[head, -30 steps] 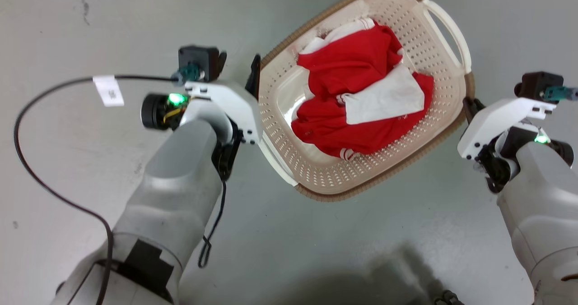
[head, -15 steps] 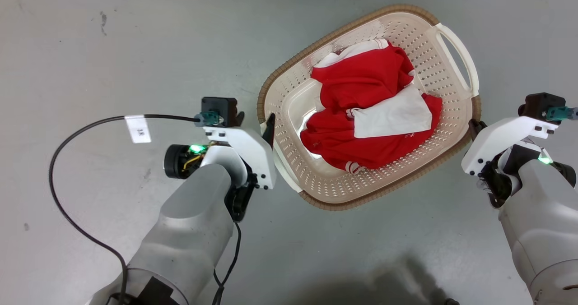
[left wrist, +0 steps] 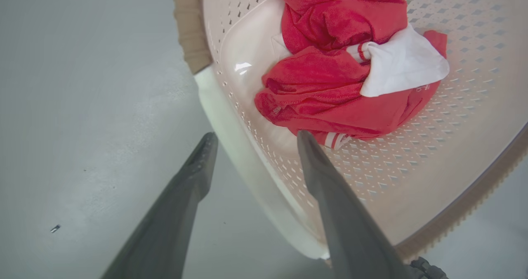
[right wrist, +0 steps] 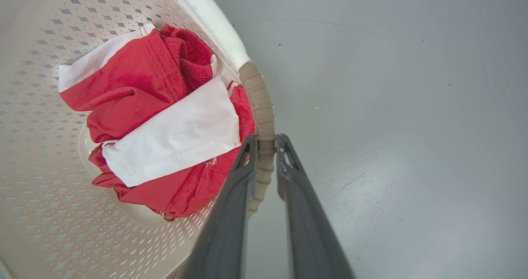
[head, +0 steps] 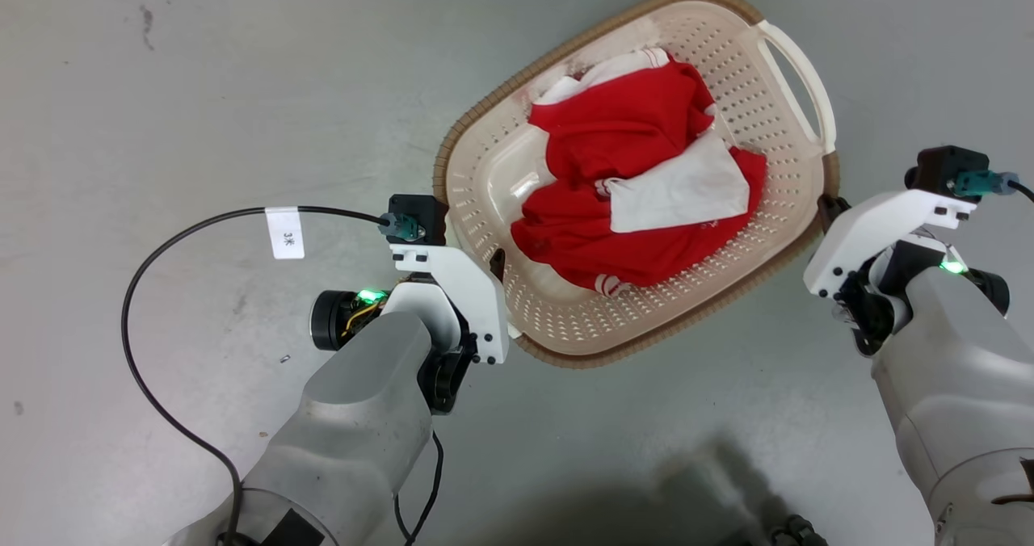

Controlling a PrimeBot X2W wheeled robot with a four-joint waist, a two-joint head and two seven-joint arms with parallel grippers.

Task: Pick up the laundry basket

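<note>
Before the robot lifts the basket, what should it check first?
1. Right claw pinching the laundry basket's brown rim: ok.
2. Left claw straddling the cream handle, one finger inside, one outside: ok.
3. Left claw closed on the handle: not ok, it is open.
4. Red and white clothes all inside the basket: ok.
5. Black cable away from the basket: ok.
6. Grip strong enough to lift: cannot tell.

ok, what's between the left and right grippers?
In the head view, the laundry basket, holding red-and-white clothing, spans the stretch from left gripper to right gripper.
</note>
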